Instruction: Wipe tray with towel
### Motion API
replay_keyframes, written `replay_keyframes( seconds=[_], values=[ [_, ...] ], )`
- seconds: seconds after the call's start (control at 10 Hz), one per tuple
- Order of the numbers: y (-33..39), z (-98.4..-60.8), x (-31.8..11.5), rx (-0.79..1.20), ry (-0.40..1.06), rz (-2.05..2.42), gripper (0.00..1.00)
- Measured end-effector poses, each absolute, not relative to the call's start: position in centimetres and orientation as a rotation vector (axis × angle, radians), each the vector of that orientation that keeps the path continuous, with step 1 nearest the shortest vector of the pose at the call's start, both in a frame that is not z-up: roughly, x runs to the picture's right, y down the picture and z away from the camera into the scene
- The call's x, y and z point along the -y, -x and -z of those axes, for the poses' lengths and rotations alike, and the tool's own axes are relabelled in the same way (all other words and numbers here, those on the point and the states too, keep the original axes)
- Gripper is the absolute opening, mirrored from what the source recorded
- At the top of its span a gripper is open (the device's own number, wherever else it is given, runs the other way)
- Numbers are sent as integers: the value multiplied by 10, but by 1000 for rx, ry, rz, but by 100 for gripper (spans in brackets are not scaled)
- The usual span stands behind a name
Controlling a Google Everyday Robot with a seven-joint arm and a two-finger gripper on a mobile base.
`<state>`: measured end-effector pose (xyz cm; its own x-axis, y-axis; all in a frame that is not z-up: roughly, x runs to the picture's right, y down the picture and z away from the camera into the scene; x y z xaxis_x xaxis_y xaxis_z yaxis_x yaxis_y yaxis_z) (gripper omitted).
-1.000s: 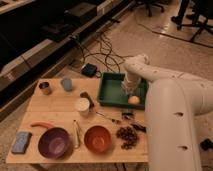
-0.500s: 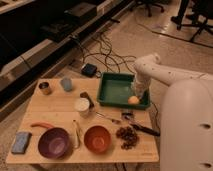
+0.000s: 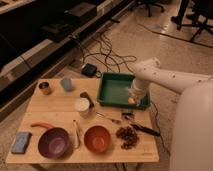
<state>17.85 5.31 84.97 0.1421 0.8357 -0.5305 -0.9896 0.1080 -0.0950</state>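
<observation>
On the tabletop's far right: a green tray [image 3: 112,87]; its far-right corner is covered by the arm.
Tool: the tool [image 3: 134,96] hangs inside the tray at its near-right part, pointing down. I cannot tell whether it is apart or together.
Towel: cannot be made out. A pale patch at the arm's end could be cloth or the tool's own body.
Inside the tray: a small orange thing [image 3: 131,101] lies just beside the tool at the near wall, too blurred to name.
Arm: the white arm [image 3: 165,77] reaches in from the right. The robot body [image 3: 195,130] fills the right edge and is cut off.
Tabletop [image 3: 60,112], far left: a tin can [image 3: 45,88] with a grey-blue cup [image 3: 66,83] near it.
Middle: a white cup [image 3: 81,105], with a dark blurred item [image 3: 86,96] just beyond it.
Near row, left to right: blue sponge [image 3: 21,142], purple bowl [image 3: 53,141], orange bowl [image 3: 97,138], dark cluster [image 3: 127,136].
Floor beyond: a black box [image 3: 90,70] and tangled cables [image 3: 107,52].
</observation>
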Motion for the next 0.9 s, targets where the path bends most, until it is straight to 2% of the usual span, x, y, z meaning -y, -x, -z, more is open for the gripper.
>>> replay_keyframes(
  seconds=[0.4, 0.9],
  values=[
    [-144, -847, -54, -335, 536, -1330, 0],
    [-96, -889, -26, -296, 583, -1280, 0]
  ],
)
